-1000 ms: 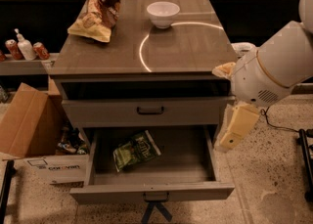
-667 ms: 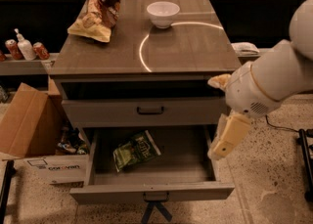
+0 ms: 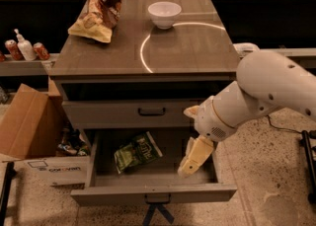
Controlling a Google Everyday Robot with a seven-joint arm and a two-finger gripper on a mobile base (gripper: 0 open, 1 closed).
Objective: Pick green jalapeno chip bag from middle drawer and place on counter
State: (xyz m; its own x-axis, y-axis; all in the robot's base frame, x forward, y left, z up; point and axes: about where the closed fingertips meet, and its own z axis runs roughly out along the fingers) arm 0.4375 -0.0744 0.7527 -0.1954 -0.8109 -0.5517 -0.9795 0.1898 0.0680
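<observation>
The green jalapeno chip bag (image 3: 137,152) lies flat in the open middle drawer (image 3: 153,194), left of the drawer's centre. My gripper (image 3: 191,165) hangs on the white arm (image 3: 266,89) and points down into the right part of the drawer, to the right of the bag and apart from it. It holds nothing that I can see. The counter (image 3: 197,42) is the grey-brown cabinet top with a bright circular arc.
A larger brown-and-yellow chip bag (image 3: 98,10) and a white bowl (image 3: 164,14) sit on the counter. A closed shallower drawer with a black handle (image 3: 151,112) is above the open one. A cardboard box (image 3: 24,126) stands at the left, with cans (image 3: 39,51) on a shelf behind.
My arm has swung left and down, bringing the gripper from beside the cabinet's right side to inside the drawer's right part. The bag has not moved.
</observation>
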